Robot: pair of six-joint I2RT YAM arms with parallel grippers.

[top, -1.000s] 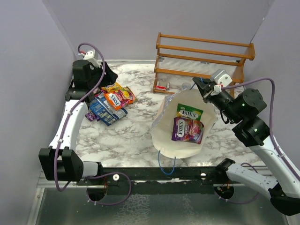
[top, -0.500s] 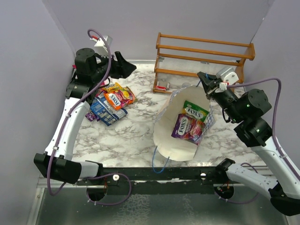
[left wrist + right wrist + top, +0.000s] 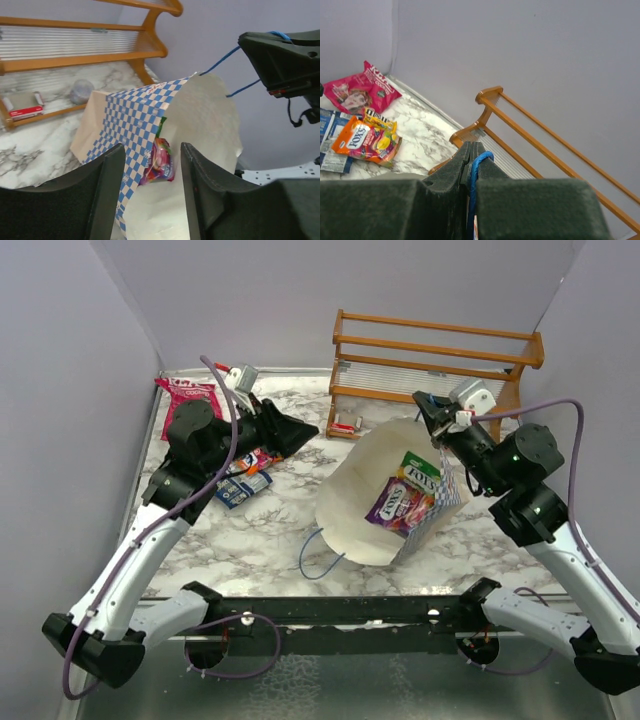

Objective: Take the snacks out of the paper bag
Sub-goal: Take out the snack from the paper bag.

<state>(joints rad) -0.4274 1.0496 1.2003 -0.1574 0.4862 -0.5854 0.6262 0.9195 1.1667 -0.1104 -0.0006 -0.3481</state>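
Blue-check paper bag [image 3: 350, 510] w/ FOX'S pkts [image 3: 400, 506] inside, right pincer [image 3: 471, 148] clamped on its blue cord [image 3: 480, 159], left pincer [image 3: 151, 154] open.

Blue-and-white checkered paper bag [image 3: 131, 122]

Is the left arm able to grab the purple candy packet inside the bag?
Probably yes. The right gripper holds the handle so the paper bag gapes, and the open left gripper faces the purple packet with nothing between.

Black-and-white arms [image 3: 140, 552]; purple cables [image 3: 234, 430]
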